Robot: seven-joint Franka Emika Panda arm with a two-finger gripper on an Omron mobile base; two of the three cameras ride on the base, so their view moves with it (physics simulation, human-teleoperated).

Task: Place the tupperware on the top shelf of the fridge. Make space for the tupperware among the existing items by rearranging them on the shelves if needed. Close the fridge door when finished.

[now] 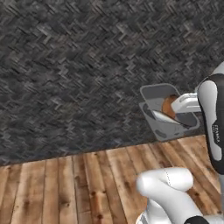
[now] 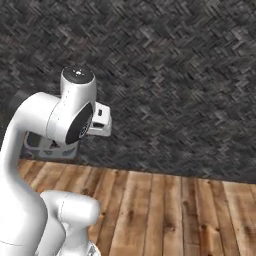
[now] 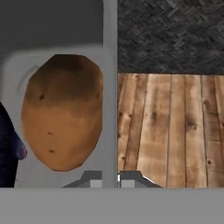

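The dark-grey tupperware (image 1: 162,94) hangs in the air, tilted, in front of a dark herringbone wall. An orange-brown roundish food (image 3: 63,111) and a white piece (image 1: 162,117) lie inside it. My gripper (image 3: 110,179) is shut on the tub's side wall (image 3: 110,109), one fingertip inside and one outside. In the right base view the tupperware (image 2: 45,148) peeks out behind my arm. The fridge, its door, its top shelf and the existing items are out of view.
A dark herringbone wall (image 1: 70,65) spans the background. Below it lies a wooden plank floor (image 1: 65,188). A dark bluish shape (image 3: 6,148) sits at the left edge of the hand view, inside the tub.
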